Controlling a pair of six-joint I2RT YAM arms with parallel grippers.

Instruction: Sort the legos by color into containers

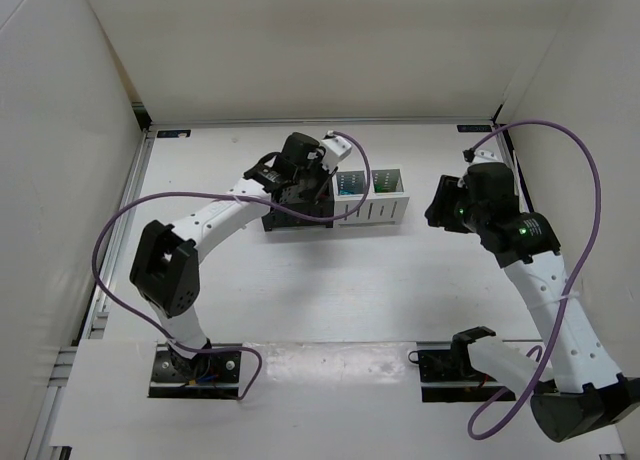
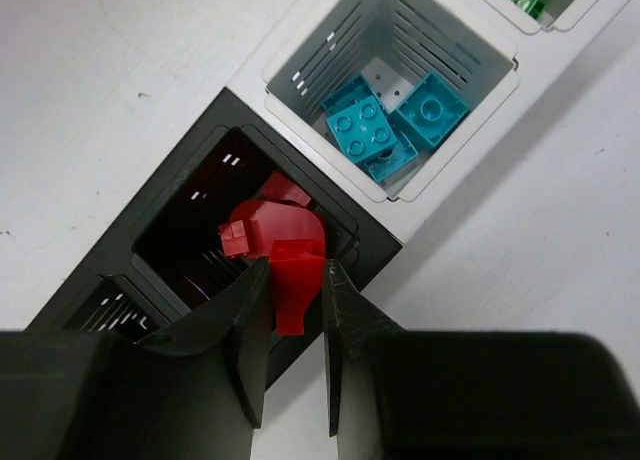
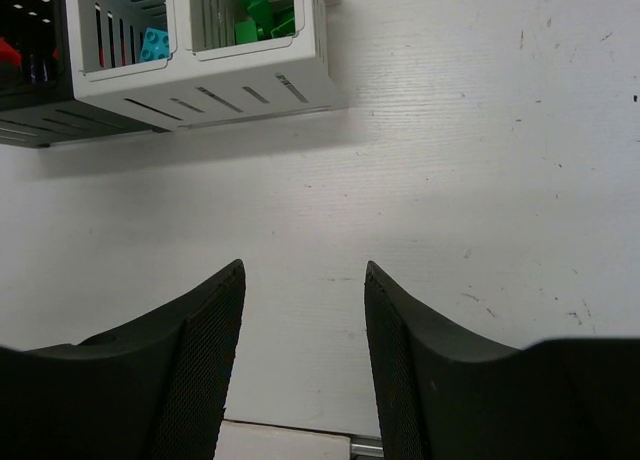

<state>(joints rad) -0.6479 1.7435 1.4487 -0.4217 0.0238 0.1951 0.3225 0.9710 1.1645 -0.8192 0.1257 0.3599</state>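
Note:
The containers (image 1: pixel 375 210) stand in a row at the table's middle back, two black on the left and two white on the right. My left gripper (image 2: pixel 295 265) is shut on a red lego (image 2: pixel 296 292) and holds it over the near edge of a black bin (image 2: pixel 175 175). Other red legos (image 2: pixel 270 225) lie in that bin. The white bin beside it (image 2: pixel 300 55) holds teal legos (image 2: pixel 365 130). Green legos (image 3: pixel 262 20) lie in the end white bin (image 3: pixel 250 80). My right gripper (image 3: pixel 303 270) is open and empty above bare table, to the right of the row.
A second black bin (image 2: pixel 90 305) adjoins the red one; its inside is hidden. White walls enclose the table on the left, back and right. A purple cable (image 1: pixel 560 140) loops over the right arm and another over the left arm (image 1: pixel 120 230).

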